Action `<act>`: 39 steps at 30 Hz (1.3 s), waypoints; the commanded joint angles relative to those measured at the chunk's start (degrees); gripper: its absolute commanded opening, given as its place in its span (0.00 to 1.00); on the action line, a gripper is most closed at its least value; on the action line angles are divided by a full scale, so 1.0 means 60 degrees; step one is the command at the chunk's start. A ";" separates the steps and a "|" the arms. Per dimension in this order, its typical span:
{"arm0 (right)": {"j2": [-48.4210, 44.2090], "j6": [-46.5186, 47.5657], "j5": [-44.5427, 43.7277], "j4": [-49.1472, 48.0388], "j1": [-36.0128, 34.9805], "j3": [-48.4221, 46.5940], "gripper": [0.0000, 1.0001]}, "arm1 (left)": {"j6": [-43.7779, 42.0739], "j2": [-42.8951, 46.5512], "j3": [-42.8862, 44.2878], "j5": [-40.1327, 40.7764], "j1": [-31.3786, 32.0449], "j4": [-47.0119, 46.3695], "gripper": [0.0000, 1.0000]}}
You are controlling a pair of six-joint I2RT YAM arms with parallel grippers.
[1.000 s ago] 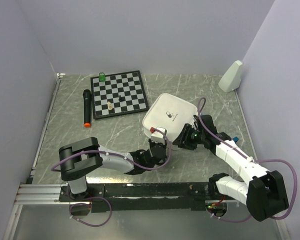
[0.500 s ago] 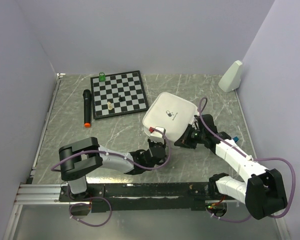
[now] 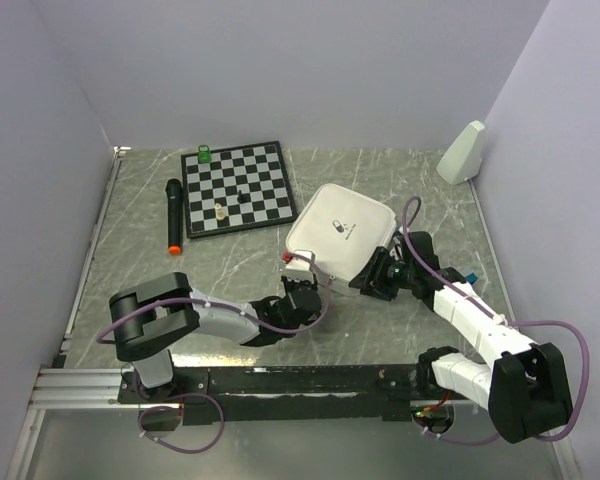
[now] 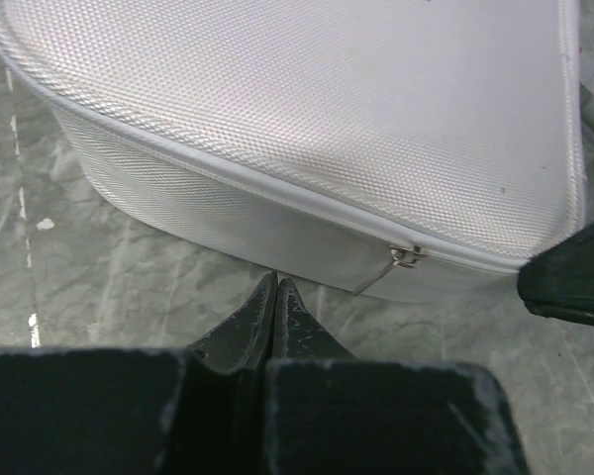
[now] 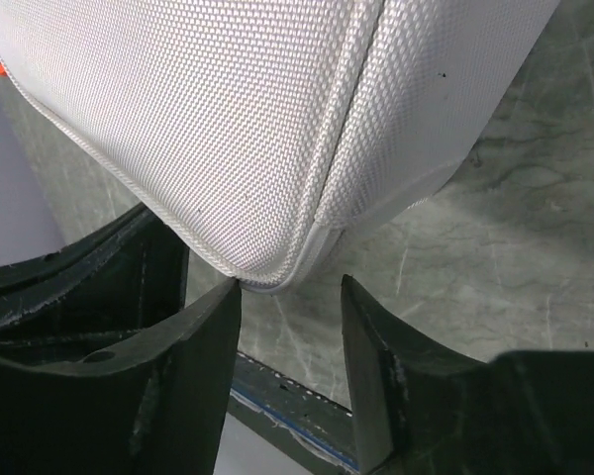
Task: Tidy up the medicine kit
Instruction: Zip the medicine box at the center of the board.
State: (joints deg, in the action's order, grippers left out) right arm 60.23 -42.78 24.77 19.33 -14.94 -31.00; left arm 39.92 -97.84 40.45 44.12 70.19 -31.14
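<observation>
Shifting left since a second ago, the left gripper, fingers pressed together on nothing, is nosing at the near wall of the medicine kit, beside its zip pull. The right gripper, jaws apart, is straddling a corner. Lying near the chessboard, the kit is looking zipped shut, so organizing is barely beginning. A pill logo is showing, with small writing beside it.
</observation>
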 commanded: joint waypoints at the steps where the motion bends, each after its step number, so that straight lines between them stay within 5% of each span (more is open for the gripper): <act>1: -0.0194 0.0129 -0.0555 -0.0336 0.0131 -0.0018 0.54 | 0.0056 0.0472 -0.0178 0.0206 -0.0068 -0.0332 0.01; 6: -0.0325 0.0173 -0.0365 -0.0322 0.0131 -0.0091 0.58 | -0.0456 0.1042 -0.0851 -0.0699 -0.0068 -0.1517 0.06; 11: -0.0501 0.0363 -0.0364 -0.0073 0.0131 -0.0267 0.60 | -0.1364 0.1629 -0.2081 -0.2208 -0.0068 -0.3860 0.58; 13: -0.0487 0.0392 -0.0379 0.0000 0.0131 -0.0326 0.61 | -0.1686 0.1557 -0.2098 -0.2692 -0.0068 -0.4243 0.66; 27: -0.0034 0.0071 -0.0789 0.0148 0.0336 -0.1000 0.63 | -0.2244 0.0649 -0.1614 -0.3691 -0.0595 -0.4743 0.63; 39: 0.0875 -0.0354 -0.0950 -0.0219 0.0512 -0.1029 0.53 | -0.2581 0.0121 -0.1351 -0.4305 -0.0932 -0.4991 0.54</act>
State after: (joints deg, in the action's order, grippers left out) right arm 64.05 -43.88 20.38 19.97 -12.36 -34.85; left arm 26.00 -95.92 30.15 21.26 64.69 -57.32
